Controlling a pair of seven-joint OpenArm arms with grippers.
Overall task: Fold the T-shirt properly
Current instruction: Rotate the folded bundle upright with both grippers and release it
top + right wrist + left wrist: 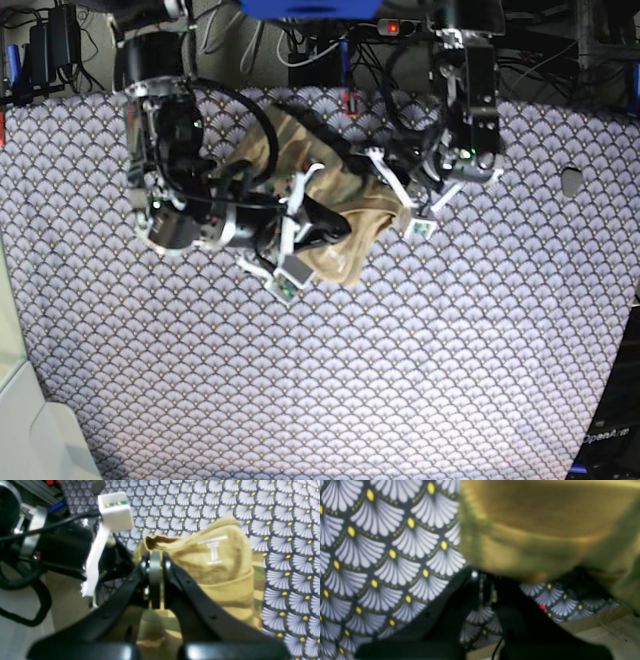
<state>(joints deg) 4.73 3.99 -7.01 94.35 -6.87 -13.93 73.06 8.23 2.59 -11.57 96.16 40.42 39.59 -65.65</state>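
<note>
The T-shirt [345, 258] hangs bunched above the table's far middle, between the two arms. In the right wrist view the T-shirt [225, 575] shows tan and camouflage, with a white printed mark. My right gripper [155, 555] is shut, its tips pressed into the shirt's raised, rolled edge. From the base view the right gripper [340, 226] lies across the cloth. My left gripper [485, 590] is shut too, at the lower edge of the blurred tan T-shirt [545, 517], which hangs close to the lens. The left gripper [366, 166] meets the shirt's side edge.
A purple-grey fan-scale cloth [400, 380] covers the table. Cables and electronics [330, 40] crowd the far edge. A pale surface [20, 420] borders the near left. White wrist-camera housings [288, 272] stick out beside each gripper.
</note>
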